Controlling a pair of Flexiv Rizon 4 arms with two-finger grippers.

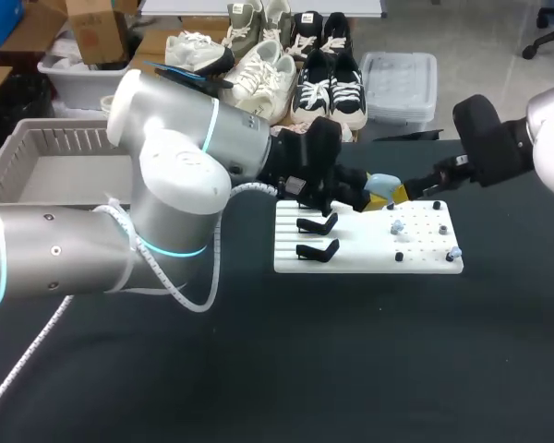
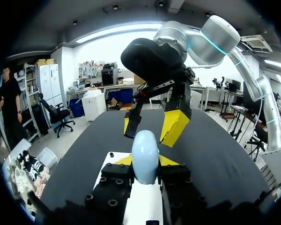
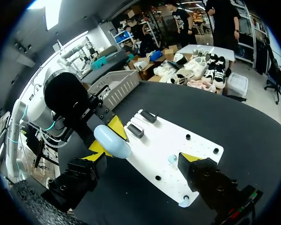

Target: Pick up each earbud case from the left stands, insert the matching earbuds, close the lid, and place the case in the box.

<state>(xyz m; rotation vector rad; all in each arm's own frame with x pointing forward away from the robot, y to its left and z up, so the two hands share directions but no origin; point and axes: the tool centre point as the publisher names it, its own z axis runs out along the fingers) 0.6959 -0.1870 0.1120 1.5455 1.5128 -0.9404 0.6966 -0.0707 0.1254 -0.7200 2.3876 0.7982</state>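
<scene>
- Black table [image 1: 351, 369] is carrying a white stand board [image 1: 369, 263].
- My left gripper [image 2: 145, 161] is clamping the pale blue earbud case [image 2: 145, 154] by its sides, above the board.
- My right gripper [image 2: 152, 125] is hanging wide open just ahead, grasping nothing.
- The case is looking smooth, rigid and light (slippery, I judge), so I am favouring side holds clear of the lid.
</scene>
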